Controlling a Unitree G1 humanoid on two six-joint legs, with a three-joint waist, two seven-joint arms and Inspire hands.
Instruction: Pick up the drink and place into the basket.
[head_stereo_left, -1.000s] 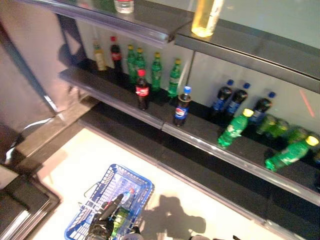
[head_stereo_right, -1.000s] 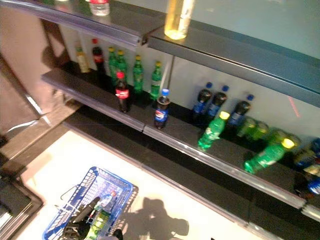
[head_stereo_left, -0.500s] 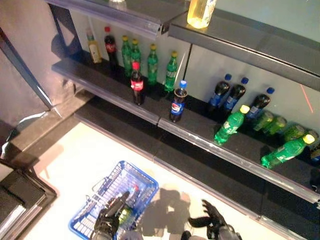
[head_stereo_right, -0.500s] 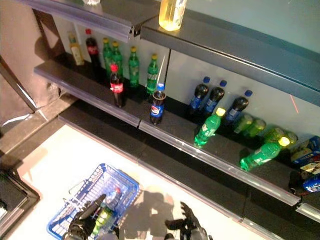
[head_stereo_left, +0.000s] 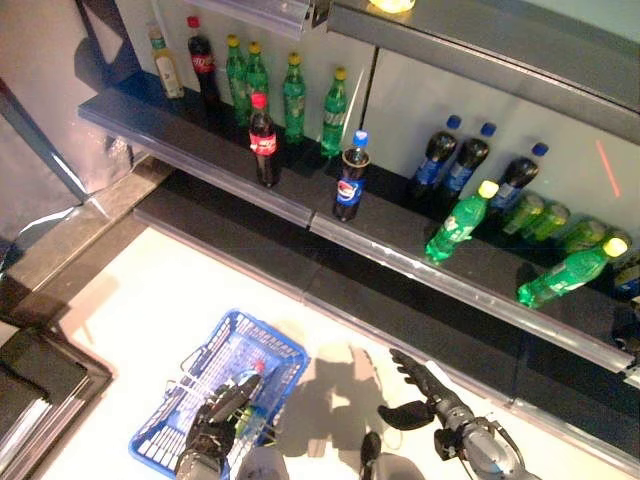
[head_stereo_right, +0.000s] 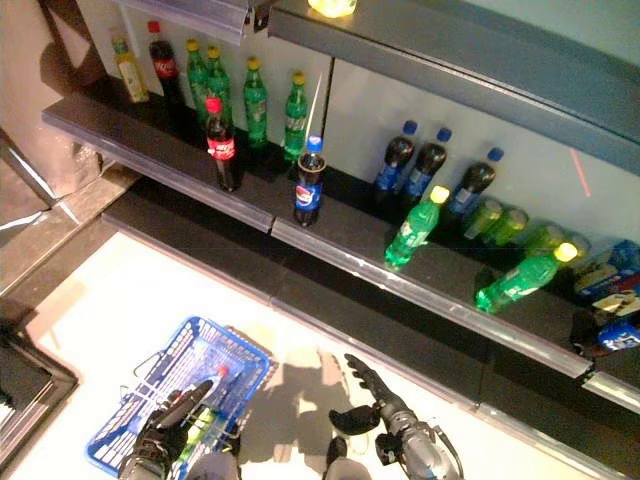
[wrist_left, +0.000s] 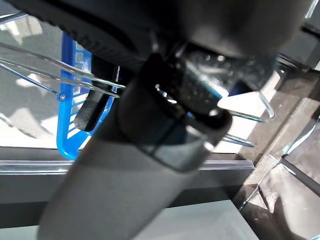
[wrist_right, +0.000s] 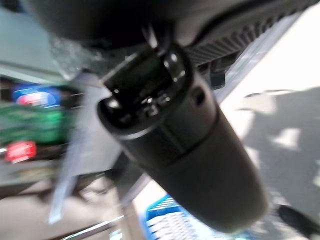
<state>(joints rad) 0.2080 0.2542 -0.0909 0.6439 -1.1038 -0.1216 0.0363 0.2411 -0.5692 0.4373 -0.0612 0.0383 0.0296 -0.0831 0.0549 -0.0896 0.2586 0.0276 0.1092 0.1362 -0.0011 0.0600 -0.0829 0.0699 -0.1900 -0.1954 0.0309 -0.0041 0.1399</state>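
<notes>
Moved: right hand (head_stereo_left: 425, 392) is coming up into view, fingers spread, holding nothing.
L hand (head_stereo_left: 215, 425): gripping handle of blue basket (head_stereo_left: 170, 440).
Drinks: bottles are lying in basket.

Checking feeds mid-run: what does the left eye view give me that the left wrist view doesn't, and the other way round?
Only the left eye view shows the shelf with its cola bottles and green soda bottles, the open right robot hand raised toward it, and bottles already lying in the blue basket. Only the left wrist view shows the basket's wire handle from very close, past the left robot hand. Both show the blue basket and the left robot hand at it.
</notes>
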